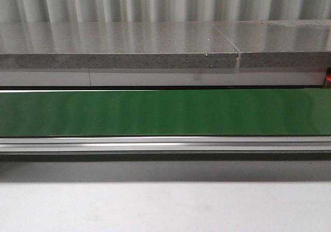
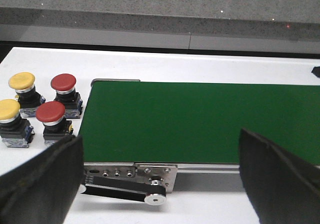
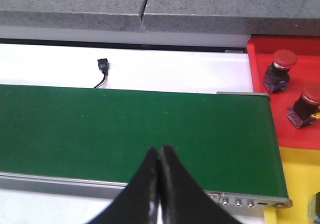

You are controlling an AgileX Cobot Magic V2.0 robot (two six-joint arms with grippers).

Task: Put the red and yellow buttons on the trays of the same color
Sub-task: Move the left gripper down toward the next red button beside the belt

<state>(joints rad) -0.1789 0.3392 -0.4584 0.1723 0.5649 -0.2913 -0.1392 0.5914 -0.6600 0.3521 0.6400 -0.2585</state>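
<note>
In the left wrist view two yellow buttons [image 2: 22, 81] [image 2: 9, 111] and two red buttons [image 2: 63, 82] [image 2: 50, 112] stand in a cluster on the white table beside the end of the green conveyor belt [image 2: 200, 121]. My left gripper [image 2: 160, 171] is open and empty, near the belt's front rail, with the buttons off to one side. In the right wrist view a red tray [image 3: 295, 134] holds two red buttons [image 3: 283, 60] [image 3: 311, 93], and a yellow tray [image 3: 300, 184] lies next to it. My right gripper [image 3: 159, 151] is shut and empty over the belt. Neither gripper shows in the front view.
The green belt [image 1: 165, 113] spans the front view, with an aluminium rail [image 1: 165, 144] in front and a grey stone ledge [image 1: 119, 48] behind. A black cable plug [image 3: 103, 64] lies on the white table behind the belt. A drive pulley and black strap [image 2: 152, 198] sit at the belt's end.
</note>
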